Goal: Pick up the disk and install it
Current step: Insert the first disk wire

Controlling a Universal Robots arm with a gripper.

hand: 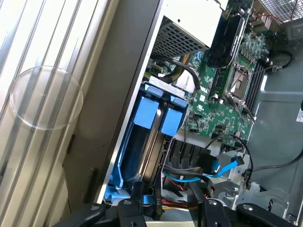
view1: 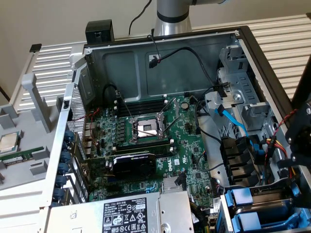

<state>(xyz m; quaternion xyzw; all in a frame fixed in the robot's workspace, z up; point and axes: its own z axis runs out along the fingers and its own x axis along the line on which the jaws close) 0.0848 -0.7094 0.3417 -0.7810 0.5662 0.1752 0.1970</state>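
Black gripper (hand: 165,190) fingers stand apart with nothing clamped between them, over the drive bay of an open grey metal computer case (hand: 113,94).
Just beyond the fingertips, two blue-fronted plastic drive carriers (hand: 147,113) sit side by side in the bay. The disk is one of them; which one I cannot tell. A green motherboard (hand: 222,94) lies farther off.

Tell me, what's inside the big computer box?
Inside the computer box you can see a green board, a black card, a blue cable and two blue drive holders. The silver box covers whatever lies under it.
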